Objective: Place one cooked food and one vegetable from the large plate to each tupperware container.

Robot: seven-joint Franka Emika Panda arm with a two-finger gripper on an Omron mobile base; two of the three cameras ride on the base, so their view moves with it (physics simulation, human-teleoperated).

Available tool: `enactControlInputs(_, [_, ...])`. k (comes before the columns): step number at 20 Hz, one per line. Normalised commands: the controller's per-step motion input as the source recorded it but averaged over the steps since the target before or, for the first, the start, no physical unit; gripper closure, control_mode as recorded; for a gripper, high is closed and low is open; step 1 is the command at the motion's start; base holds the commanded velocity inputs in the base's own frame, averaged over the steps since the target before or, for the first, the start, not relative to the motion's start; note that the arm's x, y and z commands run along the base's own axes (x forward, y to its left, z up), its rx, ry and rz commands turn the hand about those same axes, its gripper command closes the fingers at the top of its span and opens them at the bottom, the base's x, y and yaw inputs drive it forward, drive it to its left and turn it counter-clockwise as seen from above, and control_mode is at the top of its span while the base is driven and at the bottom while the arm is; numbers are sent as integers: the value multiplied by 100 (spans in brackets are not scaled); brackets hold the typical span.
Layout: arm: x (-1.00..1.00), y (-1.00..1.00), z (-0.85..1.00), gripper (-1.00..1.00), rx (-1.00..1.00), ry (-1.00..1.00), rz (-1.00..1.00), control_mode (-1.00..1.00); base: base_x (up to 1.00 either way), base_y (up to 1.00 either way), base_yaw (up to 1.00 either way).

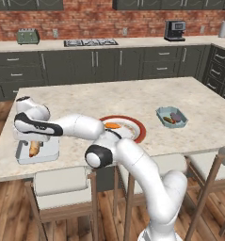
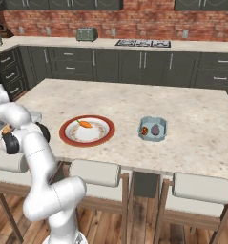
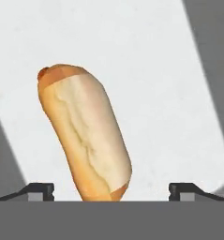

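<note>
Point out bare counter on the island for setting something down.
Free: the broad far half of the island counter beyond the large plate, and the strip between plate and right-hand tupperware container. Crowded: the left corner, where the open gripper hangs over the hot dog in the left tupperware container.

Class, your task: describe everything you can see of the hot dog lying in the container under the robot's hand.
The hot dog is a tan, elongated bun with a pale, creased, bread-like top and a reddish-orange sausage end poking out at one tip. It lies flat on the floor of the pale tupperware container near the island counter's left end. The gripper hangs directly above it, fingertips spread on either side, not touching it. Nothing else lies against it.
</note>
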Motion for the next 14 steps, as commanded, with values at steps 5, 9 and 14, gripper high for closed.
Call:
enactControlInputs(5, [-32,-51,91,-100,3,-4,0,-100,0,0,0])
enactControlInputs(9, [-37,-87,72,-100,2,1,0,-100,0,0,0])
enactControlInputs(14, [-26,-100,13,-100,10,4,4,-100,0,0,0])
